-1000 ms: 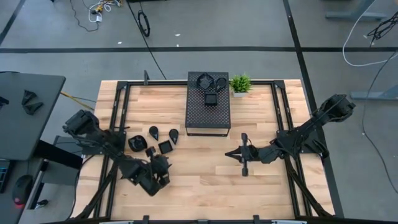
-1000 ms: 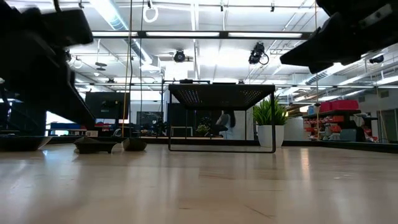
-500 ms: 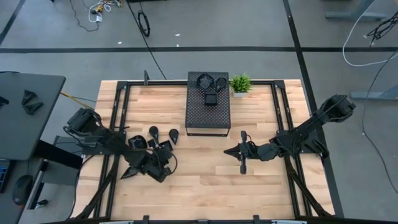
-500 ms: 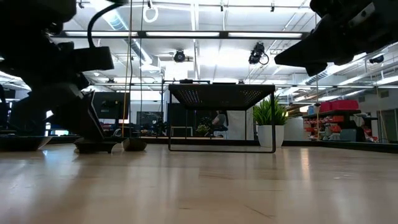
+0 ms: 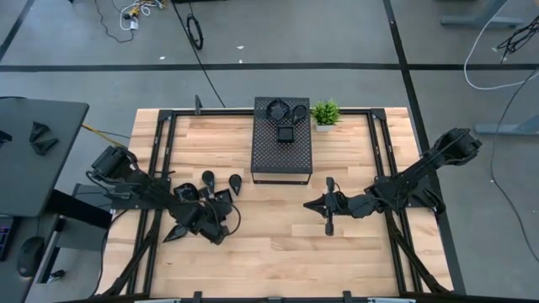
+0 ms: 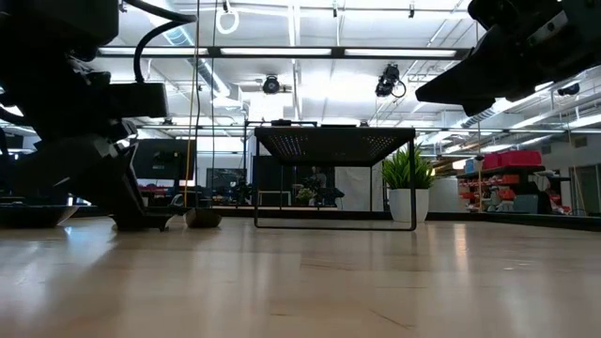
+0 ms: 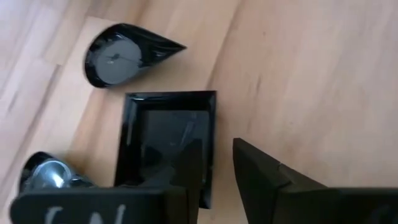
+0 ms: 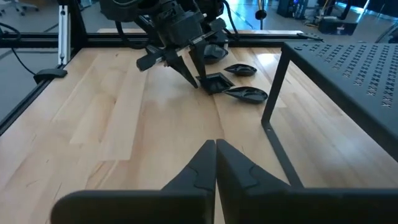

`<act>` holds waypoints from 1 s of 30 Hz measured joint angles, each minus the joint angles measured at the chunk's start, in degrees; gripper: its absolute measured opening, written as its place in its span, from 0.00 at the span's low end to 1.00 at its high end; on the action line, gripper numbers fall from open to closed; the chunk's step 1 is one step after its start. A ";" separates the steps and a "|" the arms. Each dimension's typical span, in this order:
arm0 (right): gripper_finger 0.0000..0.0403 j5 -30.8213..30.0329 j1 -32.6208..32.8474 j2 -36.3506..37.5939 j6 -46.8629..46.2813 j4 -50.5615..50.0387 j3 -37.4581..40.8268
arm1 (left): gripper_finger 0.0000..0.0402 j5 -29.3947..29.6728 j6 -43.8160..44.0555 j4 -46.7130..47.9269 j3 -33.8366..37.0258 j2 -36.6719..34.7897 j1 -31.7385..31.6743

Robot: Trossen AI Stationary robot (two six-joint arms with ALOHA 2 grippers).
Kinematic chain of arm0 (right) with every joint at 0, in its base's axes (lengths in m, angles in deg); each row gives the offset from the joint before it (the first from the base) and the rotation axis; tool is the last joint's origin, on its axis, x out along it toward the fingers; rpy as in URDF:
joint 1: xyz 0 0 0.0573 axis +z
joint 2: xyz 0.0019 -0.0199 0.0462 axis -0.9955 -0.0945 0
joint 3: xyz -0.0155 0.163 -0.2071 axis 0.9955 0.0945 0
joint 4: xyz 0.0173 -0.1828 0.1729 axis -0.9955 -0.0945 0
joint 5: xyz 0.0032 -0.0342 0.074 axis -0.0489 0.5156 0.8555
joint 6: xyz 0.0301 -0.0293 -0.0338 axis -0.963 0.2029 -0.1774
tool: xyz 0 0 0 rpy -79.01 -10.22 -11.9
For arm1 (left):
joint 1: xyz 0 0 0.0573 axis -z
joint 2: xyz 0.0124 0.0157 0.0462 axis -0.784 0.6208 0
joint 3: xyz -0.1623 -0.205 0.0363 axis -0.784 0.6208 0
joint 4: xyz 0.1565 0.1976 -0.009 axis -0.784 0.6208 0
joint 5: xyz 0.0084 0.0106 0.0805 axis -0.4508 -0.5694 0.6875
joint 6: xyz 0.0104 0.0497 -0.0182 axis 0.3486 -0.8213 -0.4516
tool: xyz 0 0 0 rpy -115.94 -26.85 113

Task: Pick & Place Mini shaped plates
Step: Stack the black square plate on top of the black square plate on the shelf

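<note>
Several glossy black mini plates lie flat on the table's left half: a square plate (image 5: 224, 198) (image 7: 163, 134), a teardrop plate (image 5: 236, 183) (image 7: 121, 53), another teardrop plate (image 5: 208, 178) and a round plate (image 5: 184, 194). Three more rest on the black perforated box (image 5: 282, 156). My left gripper (image 5: 221, 204) (image 7: 217, 149) is open and points down at the square plate (image 8: 217, 82), one finger over its inside and one outside its rim. My right gripper (image 5: 328, 210) (image 8: 216, 149) is shut and hovers over bare table right of centre. My left gripper comes from above, slanting, with its fingers astride one side rim (image 7: 212, 124) of the square plate, which lies flat on the table. I cannot tell whether either finger touches the rim.
The perforated box (image 8: 348, 62) stands on thin legs at the table's far middle, with a small green potted plant (image 5: 325, 112) (image 6: 406, 174) beside its right far corner. Bare wood lies between the two arms and along the near edge. A black frame borders the table.
My left gripper has moved a little toward the far edge and down onto the square plate, most of it in the first half second. The plates have kept their places.
</note>
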 joint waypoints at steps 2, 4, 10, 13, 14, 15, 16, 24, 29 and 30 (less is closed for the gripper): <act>0.03 0.00 0.00 0.00 0.11 -0.02 0.00 | 0.24 0.92 -0.01 0.63 0.00 0.00 0.00; 0.03 0.00 0.00 0.00 0.13 -0.02 0.00 | 0.24 1.41 -0.08 0.78 0.00 0.00 0.00; 0.03 0.00 0.00 0.00 0.40 -0.06 0.00 | 0.12 1.43 -0.74 0.92 0.00 0.00 0.00; 0.03 0.00 0.00 0.00 0.94 -0.06 0.00 | 0.06 1.13 -1.95 0.94 0.00 0.00 0.00; 0.03 0.00 0.00 0.00 0.94 -0.09 0.00 | 0.04 1.00 -2.80 0.96 0.00 0.00 0.00; 0.03 0.00 0.00 0.00 0.95 -0.09 0.00 | 0.03 0.85 -3.30 0.94 0.00 -0.02 0.00; 0.03 0.00 0.00 0.00 0.95 -0.09 0.00 | 0.02 0.72 -3.83 0.94 0.00 -0.04 0.00; 0.03 0.00 0.00 0.00 0.78 -0.07 0.00 | 0.01 -1.01 -5.55 2.04 -1.88 -0.04 0.81; 0.03 0.00 0.00 0.00 0.77 -0.06 0.00 | 0.00 -3.91 -6.35 7.68 -7.72 -0.02 2.24; 0.03 0.00 0.00 0.00 0.77 -0.08 0.00 | 0.00 -3.81 -6.35 8.97 -9.05 -0.02 2.60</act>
